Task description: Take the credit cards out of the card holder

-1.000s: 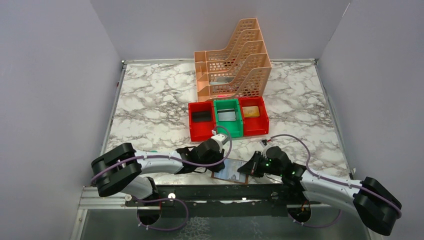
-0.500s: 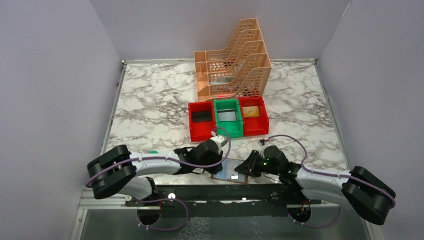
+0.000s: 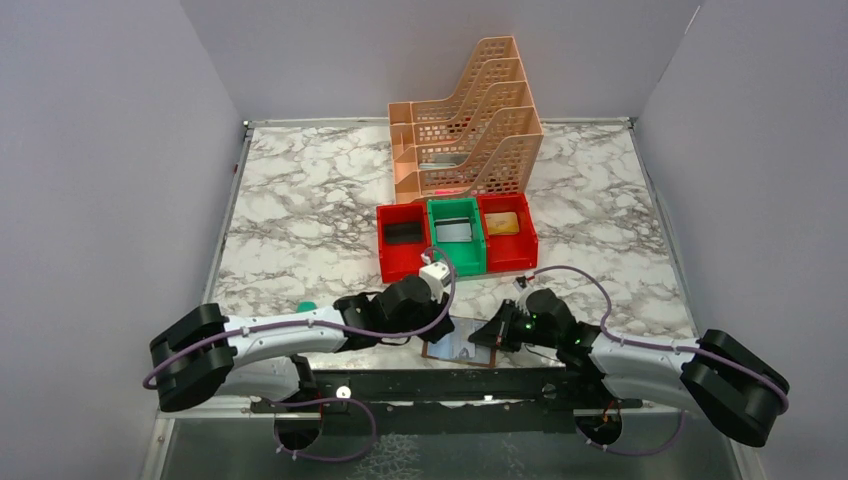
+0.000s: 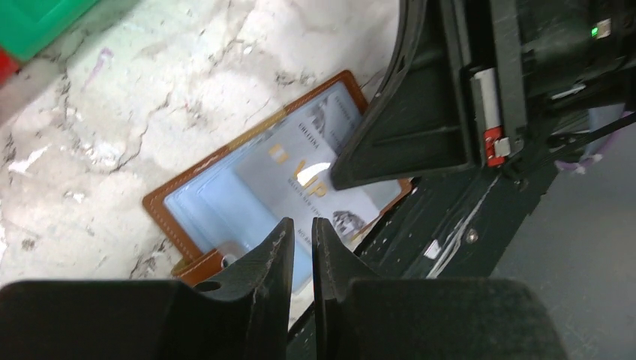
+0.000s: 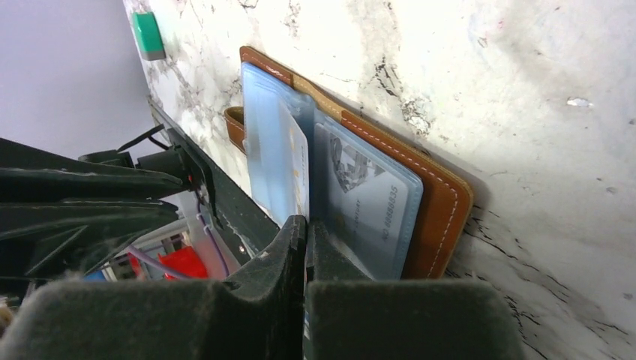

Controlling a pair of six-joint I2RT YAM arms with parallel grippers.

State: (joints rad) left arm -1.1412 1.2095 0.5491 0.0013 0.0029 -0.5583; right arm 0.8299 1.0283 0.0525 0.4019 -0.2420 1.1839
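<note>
Card holder (image 5: 442, 196) lies partly hidden behind shut right pincer (image 5: 305, 224).

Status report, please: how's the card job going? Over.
Left end effector nearly closed at card holder edge. Right end effector shut at a sleeve. Cards still inside. Nothing blocking.

**A:** Light's soft and even, coming from overhead. The only hot spot is white glare on the credit card (image 4: 311, 174) in the card holder (image 4: 196, 206), left wrist view.

**B:** Yep, and the right wrist view blows out the marble table (image 5: 570, 112) right of the card holder. The foreground's blurry and dark.
</note>
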